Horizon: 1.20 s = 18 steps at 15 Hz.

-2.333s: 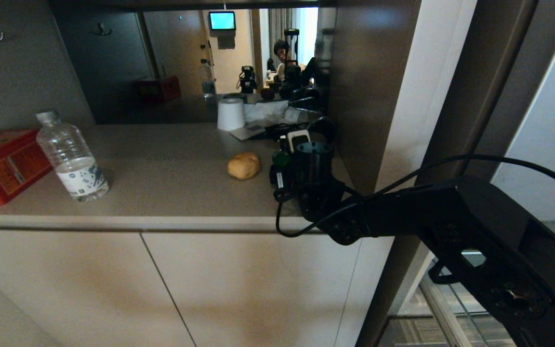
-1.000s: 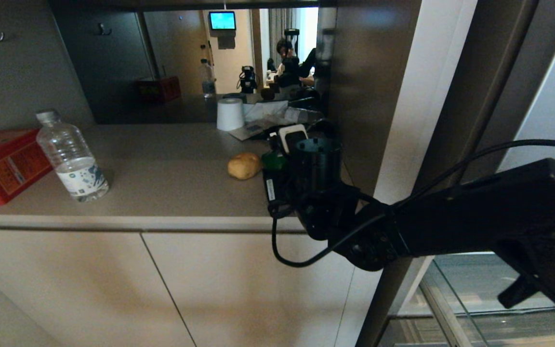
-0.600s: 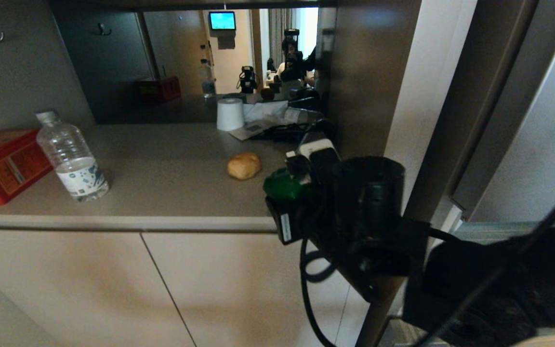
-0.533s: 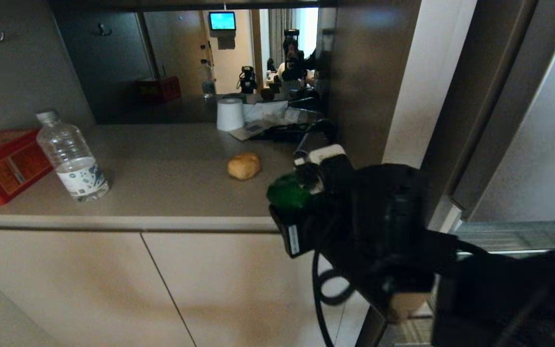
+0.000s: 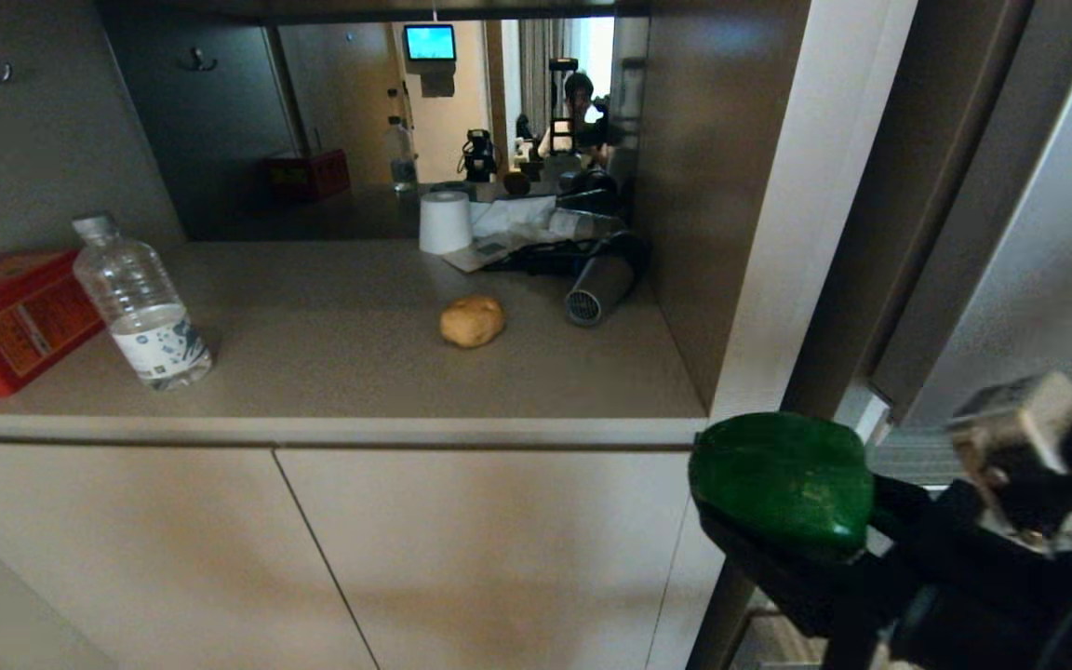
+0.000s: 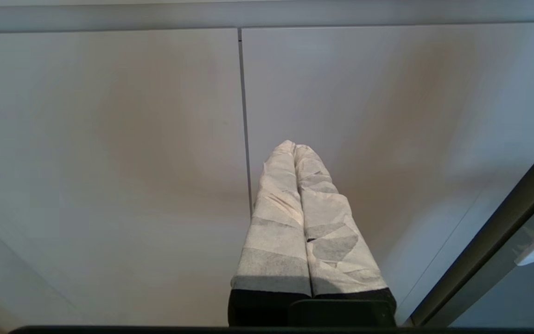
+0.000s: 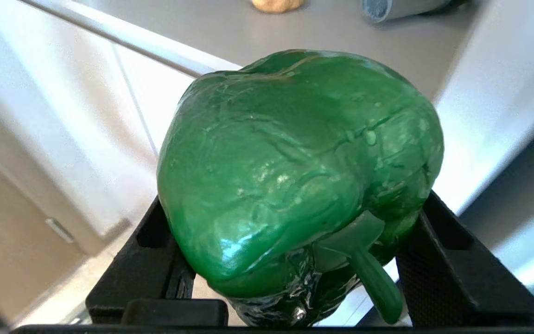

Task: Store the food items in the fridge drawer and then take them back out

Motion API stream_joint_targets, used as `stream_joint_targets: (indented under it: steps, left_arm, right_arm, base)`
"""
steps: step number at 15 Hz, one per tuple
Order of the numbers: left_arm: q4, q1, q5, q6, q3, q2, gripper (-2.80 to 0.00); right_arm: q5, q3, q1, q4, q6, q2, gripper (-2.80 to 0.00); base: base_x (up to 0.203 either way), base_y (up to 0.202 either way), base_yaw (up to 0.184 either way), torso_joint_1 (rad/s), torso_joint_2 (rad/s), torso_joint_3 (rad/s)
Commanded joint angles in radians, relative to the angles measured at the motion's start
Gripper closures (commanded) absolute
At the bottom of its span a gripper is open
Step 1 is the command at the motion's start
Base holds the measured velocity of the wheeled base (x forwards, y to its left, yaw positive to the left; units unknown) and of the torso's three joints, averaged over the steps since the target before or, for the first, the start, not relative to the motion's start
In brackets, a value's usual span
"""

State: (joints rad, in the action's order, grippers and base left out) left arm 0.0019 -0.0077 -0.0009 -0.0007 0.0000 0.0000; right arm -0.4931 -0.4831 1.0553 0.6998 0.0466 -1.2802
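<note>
A tall silver-grey fridge (image 5: pixel 1038 214) fills the right side of the head view, beside a beige counter (image 5: pixel 331 372) set over pale cabinet doors (image 5: pixel 462 558).

In front of the counter's right end, below its front edge, the right gripper (image 5: pixel 783 521) holds a glossy green bell pepper (image 5: pixel 783 482) in the air. In the right wrist view the pepper (image 7: pixel 295 167) sits wedged between the two black fingers (image 7: pixel 438 260), which stand wide apart and press on its opposite flanks; its stem points back toward the wrist, and its rounded body bulges out past the fingertips. The pepper is clear of the counter and touches nothing but the gripper.

The left gripper (image 6: pixel 295 148) hangs parked in front of the cabinet doors, its two tape-wrapped fingers (image 6: pixel 276 218) pressed together with nothing between them.

On the counter, a red box (image 5: pixel 6 316) lies at the left end with a clear water bottle (image 5: pixel 140 302) just beside it. A grey cylinder (image 5: pixel 596 284) lies on its side near the right end, and a white paper roll (image 5: pixel 446 221) stands at the back edge. The tan potato (image 5: pixel 472 320) rests alone on the counter's middle, left of the cylinder and well apart from the gripper and pepper.
</note>
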Motion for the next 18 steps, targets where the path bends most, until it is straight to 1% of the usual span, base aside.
stream_joint_targets:
  steps: [1, 3, 4, 6, 9, 11, 13, 15, 18]
  left_arm:
    - [0.0, 0.0, -0.001, -0.001, 0.0, 0.002, 0.0]
    - [0.0, 0.0, -0.001, -0.001, 0.0, 0.002, 0.0]
    - [0.001, 0.0, 0.001, -0.001, 0.0, 0.002, 0.0]
    - [0.0, 0.0, 0.0, -0.001, 0.0, 0.002, 0.0]
    - [0.001, 0.0, -0.001, -0.001, 0.0, 0.002, 0.0]
    - [0.0, 0.0, 0.001, -0.001, 0.0, 0.002, 0.0]
    - [0.001, 0.0, 0.001, 0.0, 0.0, 0.002, 0.0]
    - [0.0, 0.0, 0.001, -0.001, 0.0, 0.002, 0.0]
    - [0.0, 0.0, -0.001, -0.001, 0.0, 0.002, 0.0]
  right_arm:
    - [0.006, 0.06, 0.003, 0.0, 0.001, 0.139, 0.0]
    - [0.02, 0.123, 0.004, -0.001, 0.001, 0.183, 0.0]
    - [0.042, 0.159, 0.004, 0.0, -0.001, 0.205, 0.0]
    - [0.058, 0.188, 0.002, -0.002, -0.005, 0.272, 0.0]
    - [0.061, 0.221, -0.063, -0.021, -0.002, 0.295, 0.0]
    - [0.066, 0.225, -0.074, -0.021, -0.001, 0.329, 0.0]
    - [0.095, 0.271, -0.081, -0.007, -0.013, 0.329, 0.0]
    - [0.1, 0.308, -0.081, -0.003, -0.038, 0.328, 0.0]
    - [0.1, 0.378, -0.084, 0.04, -0.07, 0.328, 0.0]
  base:
    - [0.0, 0.0, 0.0, 0.0, 0.0, 0.0]
    - [0.0, 0.0, 0.0, 0.0, 0.0, 0.0]
    - [0.0, 0.0, 0.0, 0.0, 0.0, 0.0]
    - [0.0, 0.0, 0.0, 0.0, 0.0, 0.0]
    - [0.0, 0.0, 0.0, 0.0, 0.0, 0.0]
    - [0.0, 0.0, 0.0, 0.0, 0.0, 0.0]
    - [0.0, 0.0, 0.0, 0.0, 0.0, 0.0]
    - [0.0, 0.0, 0.0, 0.0, 0.0, 0.0]
    - [0.0, 0.0, 0.0, 0.0, 0.0, 0.0]
